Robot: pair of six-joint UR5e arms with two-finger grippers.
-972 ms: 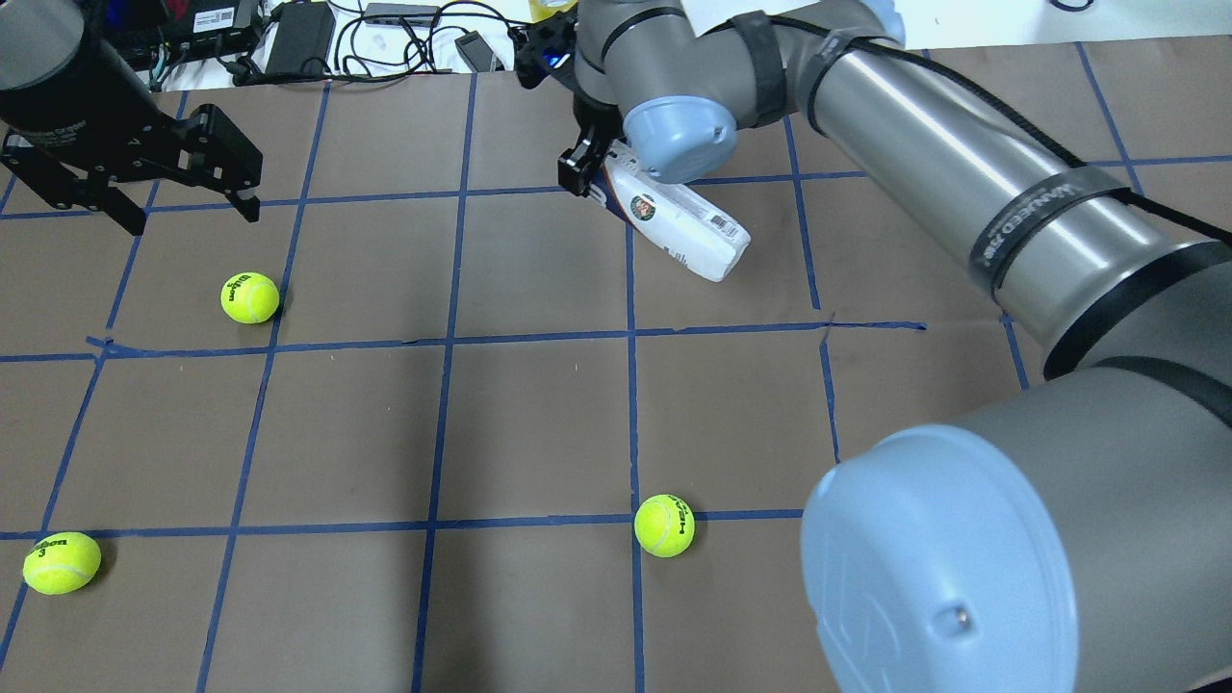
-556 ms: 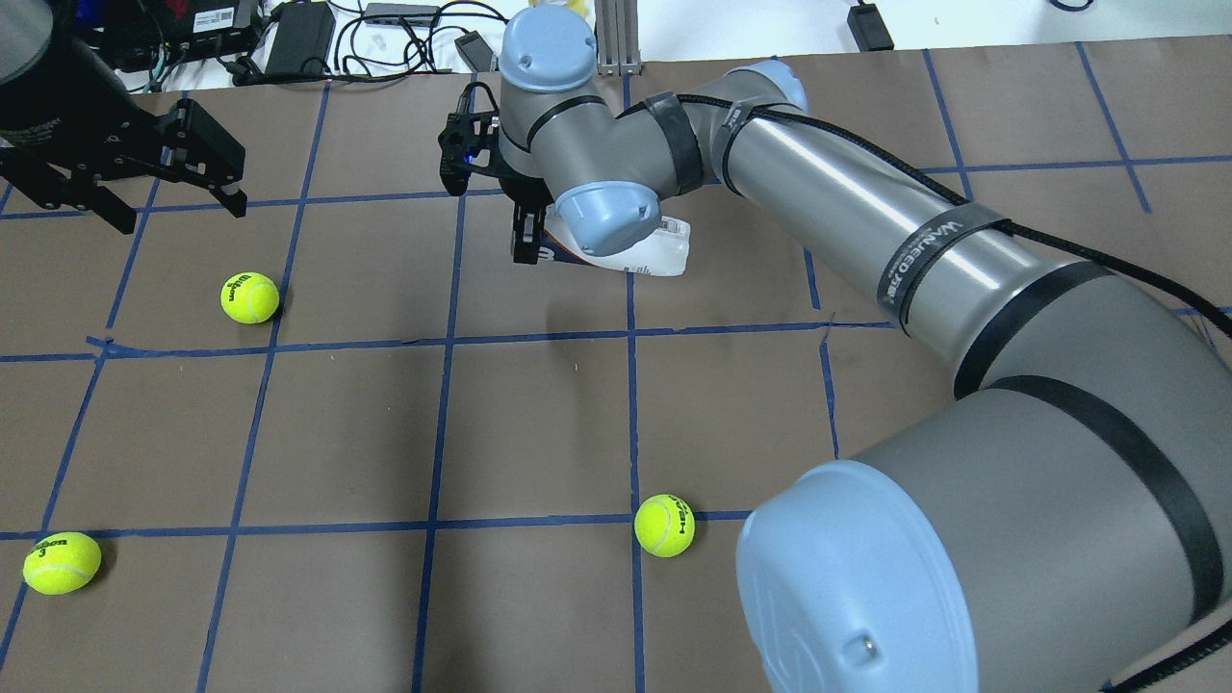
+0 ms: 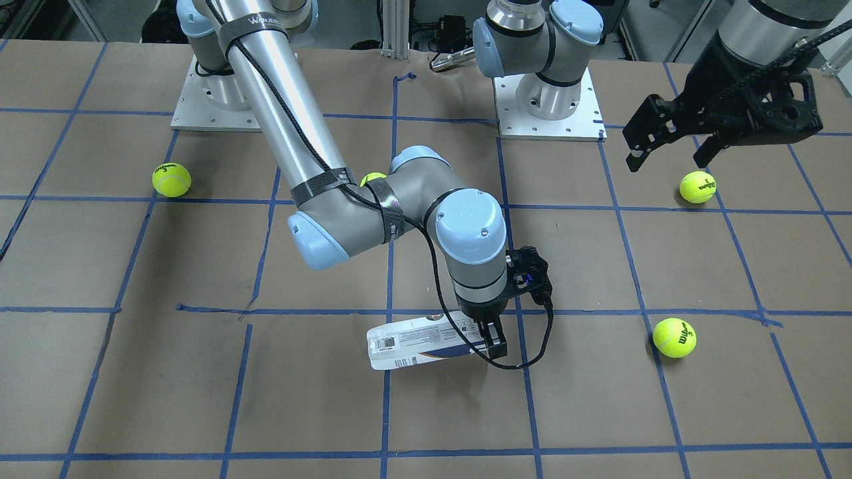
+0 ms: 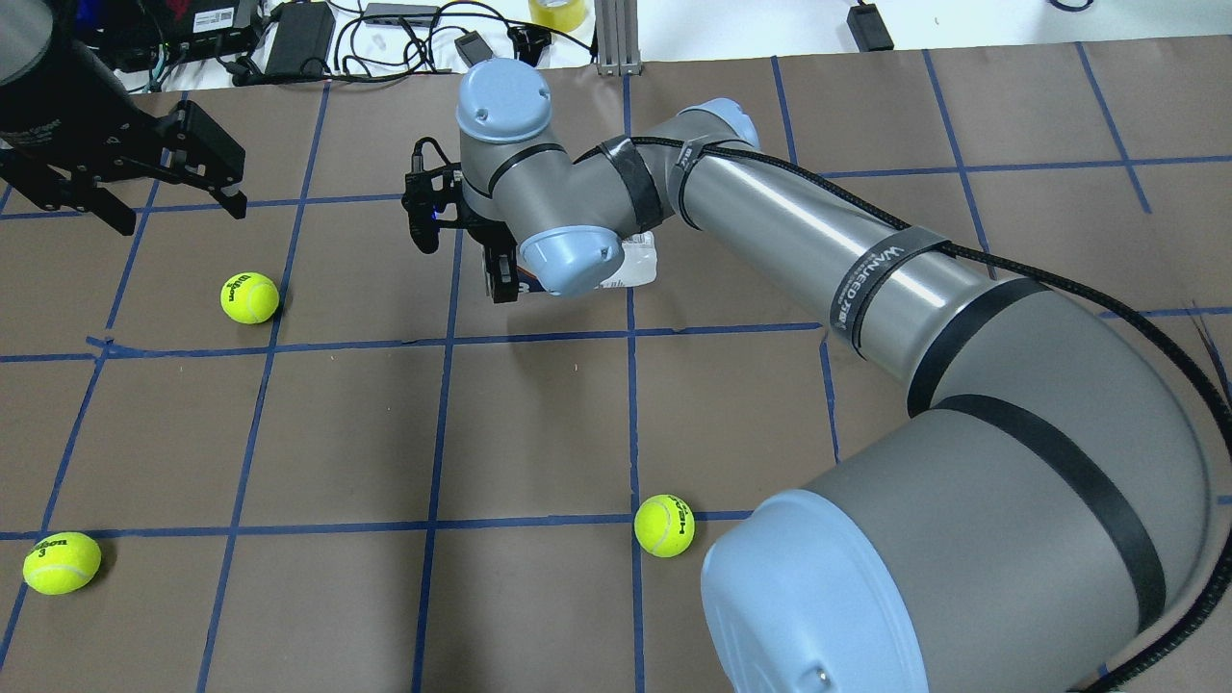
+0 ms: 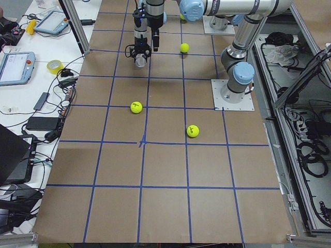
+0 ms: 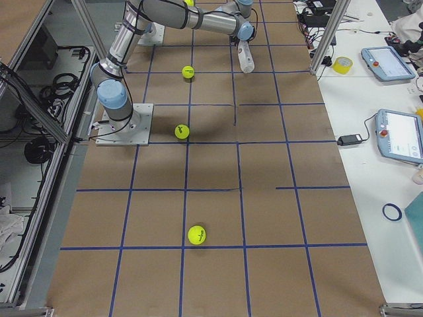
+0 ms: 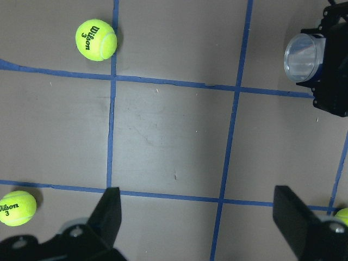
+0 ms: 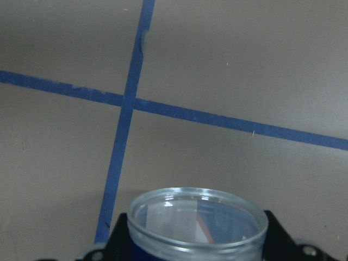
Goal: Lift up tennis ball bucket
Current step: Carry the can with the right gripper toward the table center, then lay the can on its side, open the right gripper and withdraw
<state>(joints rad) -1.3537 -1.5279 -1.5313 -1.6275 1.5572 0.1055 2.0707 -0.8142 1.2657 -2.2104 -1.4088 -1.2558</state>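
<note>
The tennis ball bucket (image 3: pixel 413 342) is a clear can with a white and navy label and a barcode. It lies roughly level in my right gripper (image 3: pixel 493 340), which is opening around its open end, and it appears to be just above the paper. In the overhead view my wrist hides most of the bucket (image 4: pixel 637 267) behind my right gripper (image 4: pixel 502 282). The right wrist view looks into the bucket's open mouth (image 8: pixel 198 222). My left gripper (image 4: pixel 181 217) is open and empty at the far left, also seen from the front (image 3: pixel 665 161). The left wrist view shows the bucket's mouth (image 7: pixel 302 56).
Yellow-green tennis balls lie on the brown gridded paper: one (image 4: pixel 249 297) below my left gripper, one (image 4: pixel 62 562) at the near left, one (image 4: pixel 664 526) near the middle. Cables and power bricks (image 4: pixel 298 38) line the far table edge.
My right arm has swung the bucket to the left and nearer the robot, turning it from slanted to about level. My left gripper has barely shifted.
</note>
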